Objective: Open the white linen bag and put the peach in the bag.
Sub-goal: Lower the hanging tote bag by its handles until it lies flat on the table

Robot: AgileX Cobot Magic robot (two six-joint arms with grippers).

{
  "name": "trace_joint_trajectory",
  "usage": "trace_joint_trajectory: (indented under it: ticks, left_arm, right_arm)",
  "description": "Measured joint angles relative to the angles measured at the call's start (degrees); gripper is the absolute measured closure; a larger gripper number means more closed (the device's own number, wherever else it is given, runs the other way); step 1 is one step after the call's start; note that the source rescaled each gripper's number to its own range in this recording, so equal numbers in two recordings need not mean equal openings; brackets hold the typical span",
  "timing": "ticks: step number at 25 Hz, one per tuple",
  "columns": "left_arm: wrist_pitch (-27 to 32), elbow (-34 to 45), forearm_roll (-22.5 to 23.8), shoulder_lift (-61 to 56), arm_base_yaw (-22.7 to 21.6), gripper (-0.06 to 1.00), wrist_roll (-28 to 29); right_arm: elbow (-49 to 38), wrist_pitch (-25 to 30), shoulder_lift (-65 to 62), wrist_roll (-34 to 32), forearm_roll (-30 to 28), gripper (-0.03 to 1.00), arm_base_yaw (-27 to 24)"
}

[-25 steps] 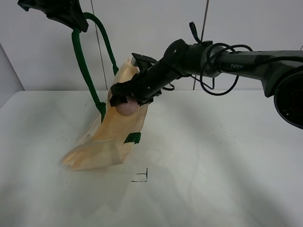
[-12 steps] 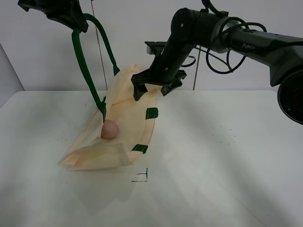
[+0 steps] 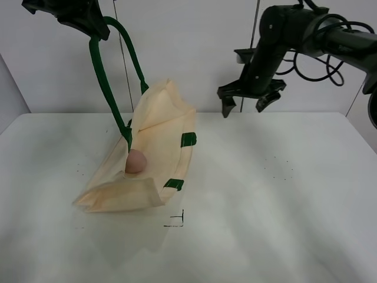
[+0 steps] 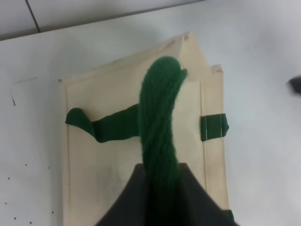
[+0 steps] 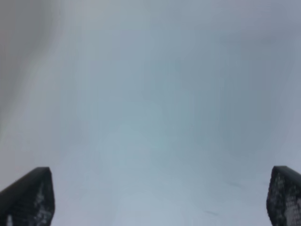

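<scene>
The white linen bag (image 3: 154, 138) hangs tilted, its lower end resting on the table. My left gripper (image 3: 87, 22), high at the left, is shut on the bag's dark green handle (image 3: 105, 82). In the left wrist view the handle (image 4: 159, 117) runs up into the shut left gripper (image 4: 160, 190), over the cream bag (image 4: 108, 165). The pink-brown peach (image 3: 136, 160) lies inside the bag's open mouth. My right gripper (image 3: 243, 107) hovers open and empty, well above the table and to the right of the bag. The right wrist view shows only its spread fingertips (image 5: 29, 197) over blurred table.
The white table (image 3: 265, 200) spreads to the right and front of the bag. A small black corner mark (image 3: 177, 221) lies just in front of the bag. A grey wall stands behind.
The right gripper let the peach go into the bag, opened fully, then lifted and swung right, away from the bag. The bag's mouth fell open wider; the left gripper stayed put.
</scene>
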State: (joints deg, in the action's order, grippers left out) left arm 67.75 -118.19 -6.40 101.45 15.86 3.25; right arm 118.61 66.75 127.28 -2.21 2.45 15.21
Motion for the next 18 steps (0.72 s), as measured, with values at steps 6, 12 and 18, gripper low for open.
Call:
trace_joint_trajectory:
  ticks: [6,12,18]
  left_arm:
    - [0.0,0.0,0.0,0.0,0.0,0.94,0.0]
    - [0.0,0.0,0.0,0.0,0.0,0.94,0.0]
    - [0.0,0.0,0.0,0.0,0.0,0.94,0.0]
  right_arm:
    - [0.0,0.7,0.0,-0.1,-1.9,-0.03,-9.8]
    - [0.0,2.7,0.2,0.9,-2.0,-0.03,-11.2]
    - [-0.4,2.6,-1.2,1.1,-1.7,-0.03,-10.7]
